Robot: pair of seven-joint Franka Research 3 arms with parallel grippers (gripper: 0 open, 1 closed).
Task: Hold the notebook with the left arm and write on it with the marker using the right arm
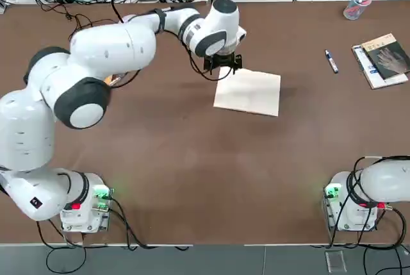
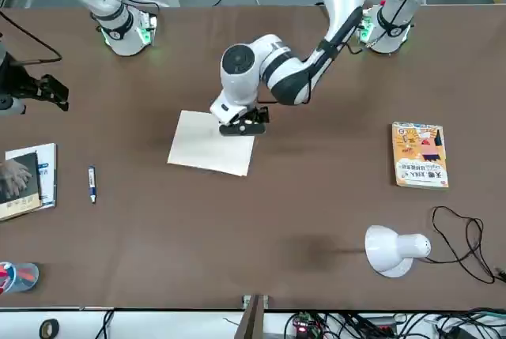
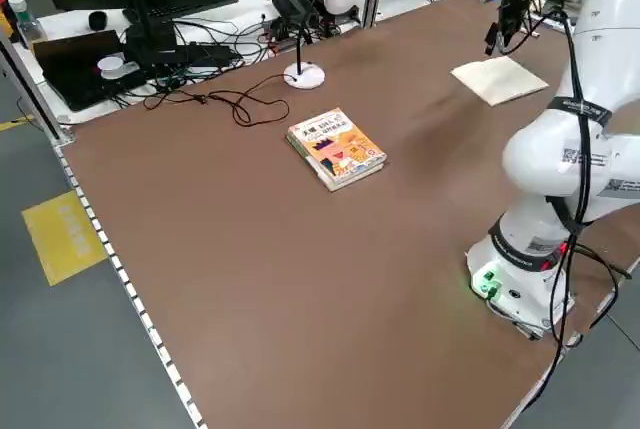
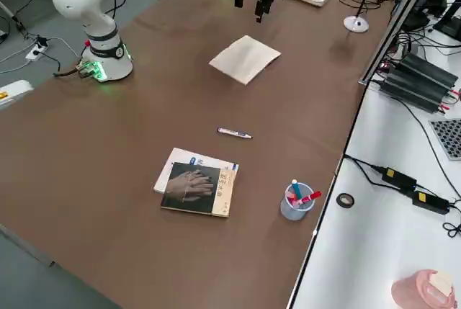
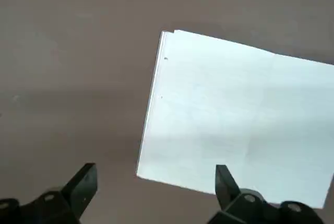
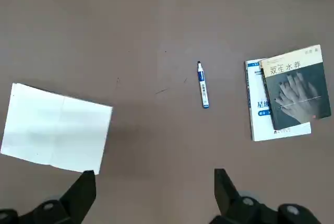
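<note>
One notebook point(image 1: 250, 93); left hand point(image 5: 156, 167) open above edge

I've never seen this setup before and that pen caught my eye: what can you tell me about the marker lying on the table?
The marker is slim, with a white barrel, blue parts and a dark tip at one end. It looks like smooth plastic. It lies flat on the brown table, between the open notebook and the stacked books. Only the table touches it; no gripper holds it.
</note>
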